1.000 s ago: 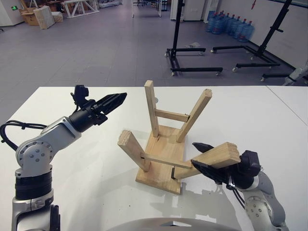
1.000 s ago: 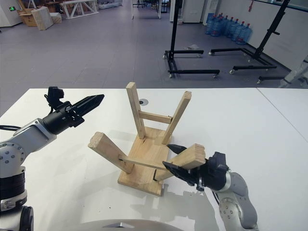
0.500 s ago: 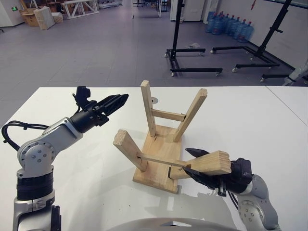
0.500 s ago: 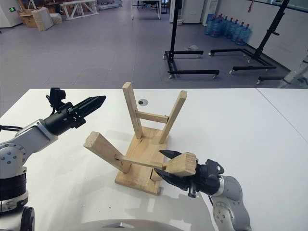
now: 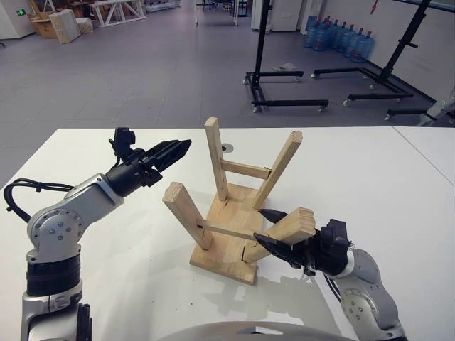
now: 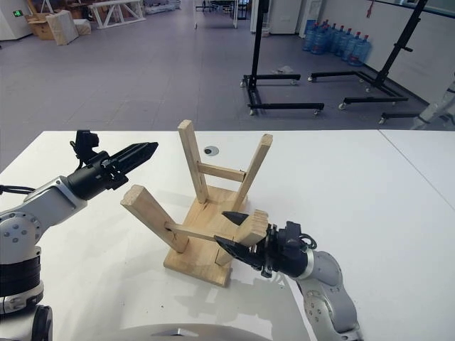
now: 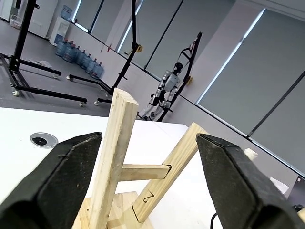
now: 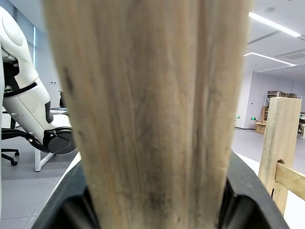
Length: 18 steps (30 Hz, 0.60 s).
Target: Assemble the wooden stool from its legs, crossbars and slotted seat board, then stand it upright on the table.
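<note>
The wooden stool lies upside down, its seat board [image 5: 229, 240] flat on the white table [image 5: 370, 185]. Two far legs [image 5: 215, 156] [image 5: 279, 167] stand up, joined by a crossbar [image 5: 245, 170]. The near left leg [image 5: 182, 213] leans outward, and a thin crossbar [image 5: 227, 231] links it to the near right leg [image 5: 293, 226]. My right gripper [image 5: 264, 227] is shut on that near right leg [image 8: 143, 109], well above the table. In the air left of the far legs, my left gripper [image 5: 182, 148] is open; both far legs show beyond its fingers [image 7: 52, 186].
A round metal grommet [image 5: 227, 148] sits in the table behind the stool. A second table [image 5: 434, 153] joins on the right. Black wheeled stands [image 5: 284, 78] are on the floor beyond the far edge. Bare tabletop lies left and right of the stool.
My right gripper has moved left and forward with the near right leg, and the whole stool has slid a little to the left. The left arm has barely moved.
</note>
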{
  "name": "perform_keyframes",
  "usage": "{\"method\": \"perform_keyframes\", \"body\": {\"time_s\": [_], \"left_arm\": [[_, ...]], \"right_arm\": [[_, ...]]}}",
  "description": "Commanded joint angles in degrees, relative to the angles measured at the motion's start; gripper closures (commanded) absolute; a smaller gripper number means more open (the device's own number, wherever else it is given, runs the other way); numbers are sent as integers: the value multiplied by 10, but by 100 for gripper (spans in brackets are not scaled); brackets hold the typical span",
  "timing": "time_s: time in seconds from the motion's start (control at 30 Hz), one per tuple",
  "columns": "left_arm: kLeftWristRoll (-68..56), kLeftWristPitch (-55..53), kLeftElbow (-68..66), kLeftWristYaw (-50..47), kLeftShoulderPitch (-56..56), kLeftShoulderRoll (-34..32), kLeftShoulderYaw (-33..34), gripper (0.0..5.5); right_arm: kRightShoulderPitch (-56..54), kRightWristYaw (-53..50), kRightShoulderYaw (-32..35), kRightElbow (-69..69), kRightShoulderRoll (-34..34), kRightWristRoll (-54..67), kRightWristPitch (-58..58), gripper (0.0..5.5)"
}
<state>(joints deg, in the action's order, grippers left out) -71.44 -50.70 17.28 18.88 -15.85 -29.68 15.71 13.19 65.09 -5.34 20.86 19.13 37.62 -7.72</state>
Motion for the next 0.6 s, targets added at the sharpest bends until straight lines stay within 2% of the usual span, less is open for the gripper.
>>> {"method": "perform_keyframes", "body": {"time_s": [0.03,0.23,0.33,0.47,0.5,0.53,0.6], "left_arm": [[14,21,-23,-53,-49,6,29,189],[-13,31,-5,-189,-176,12,54,189],[-123,35,2,-307,-276,30,57,189],[-360,111,2,-516,-364,81,21,189],[-393,144,7,-568,-373,123,28,189],[-410,188,20,-627,-374,197,51,189],[-416,200,37,-677,-344,261,72,189]], "right_arm": [[-33,-46,-32,-6,-20,-69,-11,345],[-97,-123,-72,-71,-54,-189,-49,345],[-135,-162,-83,-105,-70,-217,-45,345],[-186,-209,-105,-152,-97,-250,-39,345],[-198,-220,-107,-161,-105,-252,-32,345],[-211,-233,-108,-173,-113,-255,-28,345],[-227,-245,-109,-187,-125,-252,-18,345]]}}
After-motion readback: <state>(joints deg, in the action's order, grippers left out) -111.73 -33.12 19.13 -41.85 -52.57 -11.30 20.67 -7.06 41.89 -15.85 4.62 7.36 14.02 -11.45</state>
